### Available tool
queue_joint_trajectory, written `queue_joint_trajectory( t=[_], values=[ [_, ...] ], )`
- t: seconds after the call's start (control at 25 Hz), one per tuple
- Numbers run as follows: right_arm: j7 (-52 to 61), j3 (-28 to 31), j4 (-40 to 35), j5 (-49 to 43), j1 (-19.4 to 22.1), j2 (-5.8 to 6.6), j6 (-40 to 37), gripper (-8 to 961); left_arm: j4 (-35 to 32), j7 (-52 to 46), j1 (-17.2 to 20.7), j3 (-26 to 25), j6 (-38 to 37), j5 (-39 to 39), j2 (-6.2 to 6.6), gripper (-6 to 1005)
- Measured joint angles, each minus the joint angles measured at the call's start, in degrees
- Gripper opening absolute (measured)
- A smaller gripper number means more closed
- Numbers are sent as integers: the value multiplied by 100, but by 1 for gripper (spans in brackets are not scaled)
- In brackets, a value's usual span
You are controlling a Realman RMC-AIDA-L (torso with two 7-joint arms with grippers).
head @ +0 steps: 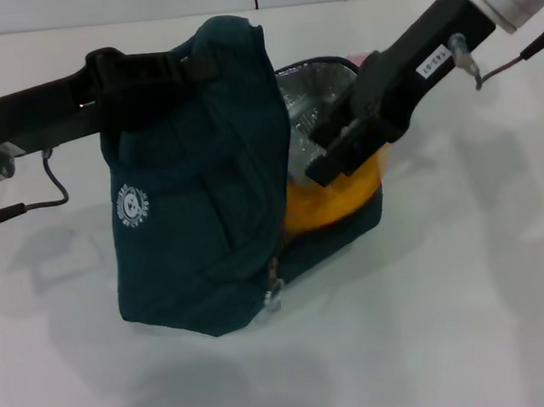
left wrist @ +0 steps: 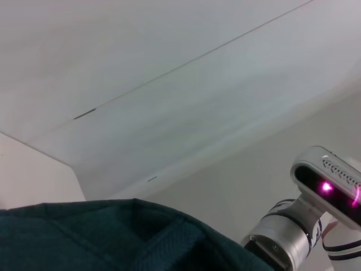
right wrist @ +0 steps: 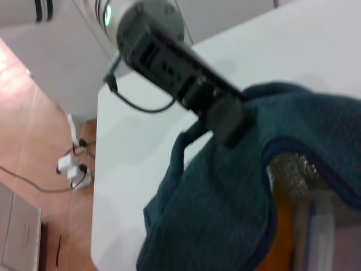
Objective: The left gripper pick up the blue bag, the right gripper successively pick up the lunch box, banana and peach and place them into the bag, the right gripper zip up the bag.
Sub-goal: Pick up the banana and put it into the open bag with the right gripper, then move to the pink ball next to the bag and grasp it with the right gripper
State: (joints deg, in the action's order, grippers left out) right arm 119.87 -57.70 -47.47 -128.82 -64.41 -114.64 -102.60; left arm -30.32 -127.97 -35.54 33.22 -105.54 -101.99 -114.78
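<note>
The blue bag [head: 196,201] stands on the white table, its silver foil lining [head: 314,85] open toward the right. My left gripper [head: 141,70] is shut on the bag's top edge and holds it up; it also shows in the right wrist view [right wrist: 225,116]. My right gripper [head: 344,154] is at the bag's mouth, right over the yellow-orange banana [head: 334,206] lying inside. The lunch box [right wrist: 324,237] shows as a pale clear edge inside the bag beside the banana [right wrist: 282,234]. A sliver of the pink peach [head: 359,60] shows behind the right gripper.
The bag's ring zip pull [head: 273,294] hangs at its front corner. The white table [head: 473,319] stretches around the bag. The left wrist view shows bag fabric [left wrist: 113,237] and the right arm [left wrist: 316,197]. Floor and cables [right wrist: 73,166] lie past the table's edge.
</note>
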Motion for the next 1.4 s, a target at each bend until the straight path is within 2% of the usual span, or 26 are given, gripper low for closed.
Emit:
queue_joint_trajectory(
  t=[0.36,0.52,0.56,0.76,0.92,1.0,1.16,1.4],
  values=[
    [-58,114,-41,30,47,31,78,624,0,1,4,0,-1,14,15,46],
    [-7,115,-296,7,220,69,59,666,0,-5,14,-26,2,29,29,46],
    [74,117,-591,-2,464,122,37,676,0,-6,17,-33,4,31,34,46],
    [198,385,-1187,78,1135,277,112,672,0,-18,31,-45,24,31,41,46],
    [96,998,-1226,86,1526,345,342,668,-1,-13,31,-45,50,28,39,46],
    [-13,1121,-1191,88,1754,362,718,667,-1,-6,30,-44,67,6,28,46],
    [-268,1117,-1048,112,2114,285,1601,664,-1,-3,58,-40,90,1,15,46],
    [-821,1059,-622,211,2216,-60,2843,664,-1,43,149,-14,92,-2,3,46]
  ],
)
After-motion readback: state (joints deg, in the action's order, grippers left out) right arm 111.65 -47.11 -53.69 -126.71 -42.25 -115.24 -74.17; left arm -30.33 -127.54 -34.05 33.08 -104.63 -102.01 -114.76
